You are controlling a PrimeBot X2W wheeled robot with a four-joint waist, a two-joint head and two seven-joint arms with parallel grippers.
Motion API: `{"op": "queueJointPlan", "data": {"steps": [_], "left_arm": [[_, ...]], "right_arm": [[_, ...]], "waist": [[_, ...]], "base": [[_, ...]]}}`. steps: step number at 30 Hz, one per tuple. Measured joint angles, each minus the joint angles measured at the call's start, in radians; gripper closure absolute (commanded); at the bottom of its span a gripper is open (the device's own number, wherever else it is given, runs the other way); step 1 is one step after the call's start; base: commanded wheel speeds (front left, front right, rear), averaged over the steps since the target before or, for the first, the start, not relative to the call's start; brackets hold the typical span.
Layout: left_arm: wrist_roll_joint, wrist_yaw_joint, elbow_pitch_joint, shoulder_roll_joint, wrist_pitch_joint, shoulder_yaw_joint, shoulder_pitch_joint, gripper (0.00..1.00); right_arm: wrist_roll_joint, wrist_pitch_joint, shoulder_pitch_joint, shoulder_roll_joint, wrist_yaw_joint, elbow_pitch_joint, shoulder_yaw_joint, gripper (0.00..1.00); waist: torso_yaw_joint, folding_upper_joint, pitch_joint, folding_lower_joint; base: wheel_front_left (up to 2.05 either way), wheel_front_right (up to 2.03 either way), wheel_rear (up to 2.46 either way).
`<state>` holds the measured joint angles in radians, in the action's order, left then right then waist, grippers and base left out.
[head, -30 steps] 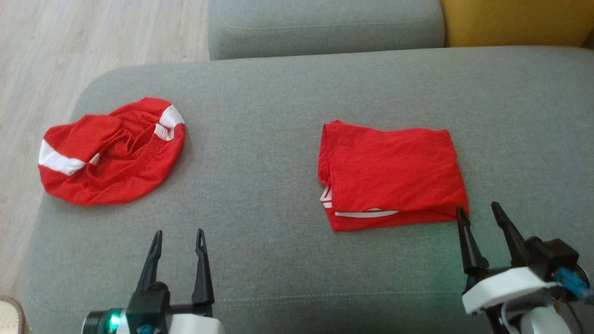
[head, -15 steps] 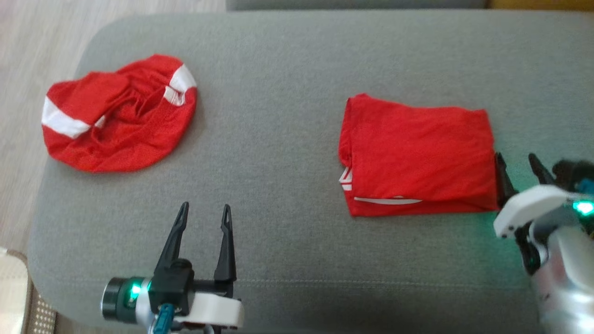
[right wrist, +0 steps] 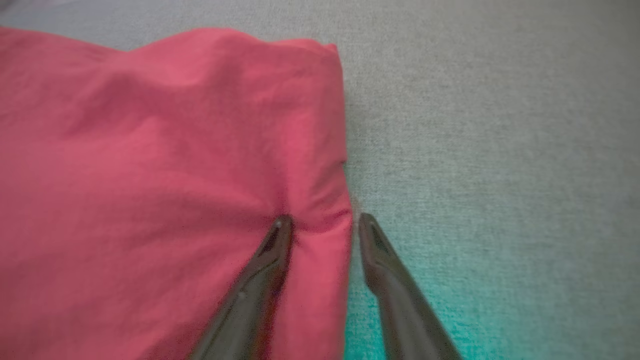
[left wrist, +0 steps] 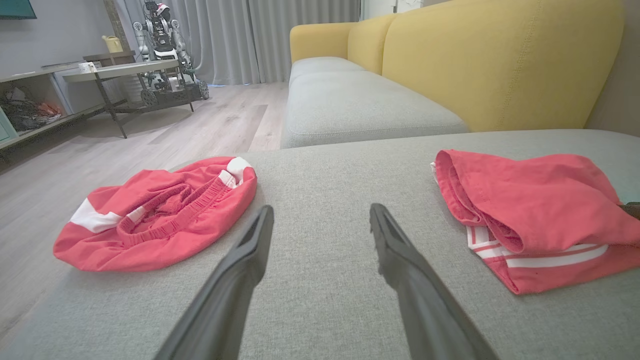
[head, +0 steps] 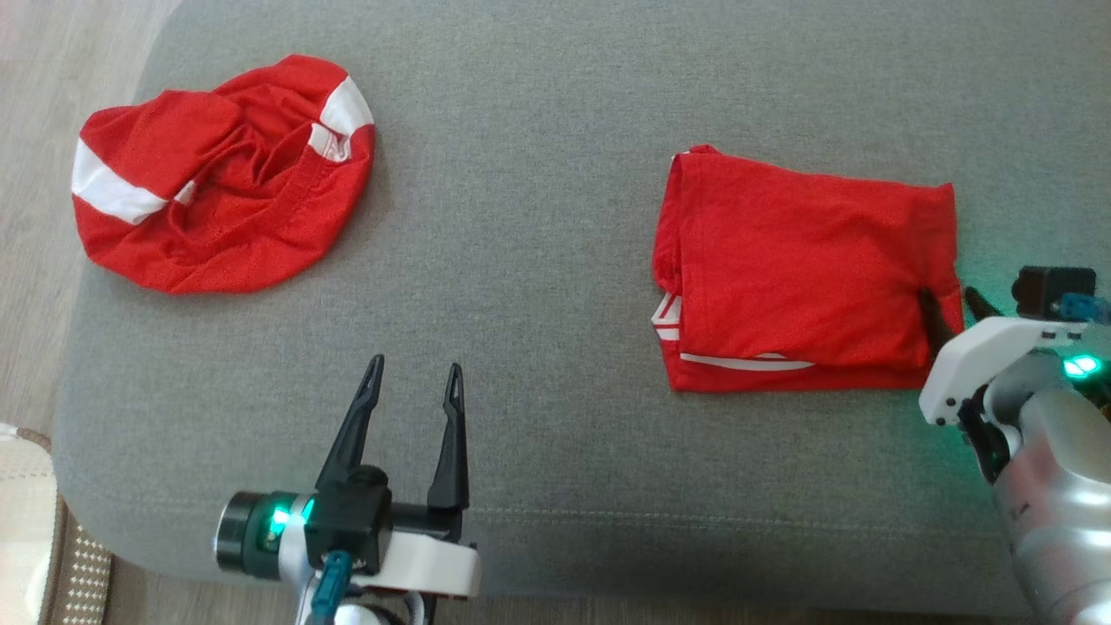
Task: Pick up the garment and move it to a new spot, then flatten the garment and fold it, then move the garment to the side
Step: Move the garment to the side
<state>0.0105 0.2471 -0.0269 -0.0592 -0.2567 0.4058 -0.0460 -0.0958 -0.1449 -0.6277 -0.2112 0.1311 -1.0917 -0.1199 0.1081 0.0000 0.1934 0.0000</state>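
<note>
The folded red garment (head: 798,269) with white stripes at its near edge lies on the right of the grey cushion (head: 538,217); it also shows in the left wrist view (left wrist: 530,200). My right gripper (head: 948,299) straddles its right edge: in the right wrist view one finger presses into the puckered cloth (right wrist: 150,175), the other stands just off the edge, and the jaws (right wrist: 322,220) are partly narrowed but open. My left gripper (head: 415,365) hovers open over bare cushion at the front left (left wrist: 321,210), holding nothing.
A second, crumpled red garment (head: 217,174) with white bands lies at the cushion's far left (left wrist: 160,210), close to the rounded edge. Wooden floor (head: 35,87) lies beyond that edge. A yellow sofa back (left wrist: 500,60) rises behind, and a basket corner (head: 26,521) sits below left.
The head camera tilted down, shifting the whole picture. My right gripper went from the garment's near right corner up along its right edge and began narrowing on the cloth. The left gripper stayed open.
</note>
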Motion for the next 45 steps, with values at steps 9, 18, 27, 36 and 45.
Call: {"op": "queueJointPlan", "data": {"steps": [9, 18, 27, 36, 45], "left_arm": [[0.006, 0.009, 0.0, 0.0, 0.0, 0.007, 0.016, 0.0], [0.01, 0.01, -0.007, 0.001, 0.0, 0.035, 0.079, 0.0], [0.01, 0.018, -0.034, 0.001, 0.0, 0.044, 0.143, 0.0], [0.01, 0.026, -0.034, 0.002, 0.0, 0.044, 0.183, 0.0], [0.008, 0.019, -0.033, 0.002, 0.0, 0.044, 0.221, 0.0]], "right_arm": [[-0.048, -0.007, -0.074, -0.028, 0.0, -0.056, 0.07, 1.0], [-0.026, -0.054, -0.221, -0.171, 0.0, -0.046, 0.094, 1.0], [0.038, -0.068, -0.328, -0.287, 0.0, -0.015, 0.084, 1.0], [0.122, -0.065, -0.387, -0.35, 0.0, 0.024, 0.061, 1.0], [0.235, -0.041, -0.393, -0.363, 0.0, 0.072, -0.033, 0.91]], "waist": [[-0.007, 0.0, 0.028, 0.0], [-0.062, 0.0, 0.09, 0.0001], [-0.141, 0.0, 0.169, 0.0001], [-0.206, 0.0, 0.224, 0.0001], [-0.209, 0.0, 0.27, 0.0001]], "base": [[0.0, 0.0, 0.0], [0.0, 0.0, 0.0], [0.0, 0.0, 0.0], [0.0, 0.0, 0.0], [0.0, 0.0, 0.0]]}}
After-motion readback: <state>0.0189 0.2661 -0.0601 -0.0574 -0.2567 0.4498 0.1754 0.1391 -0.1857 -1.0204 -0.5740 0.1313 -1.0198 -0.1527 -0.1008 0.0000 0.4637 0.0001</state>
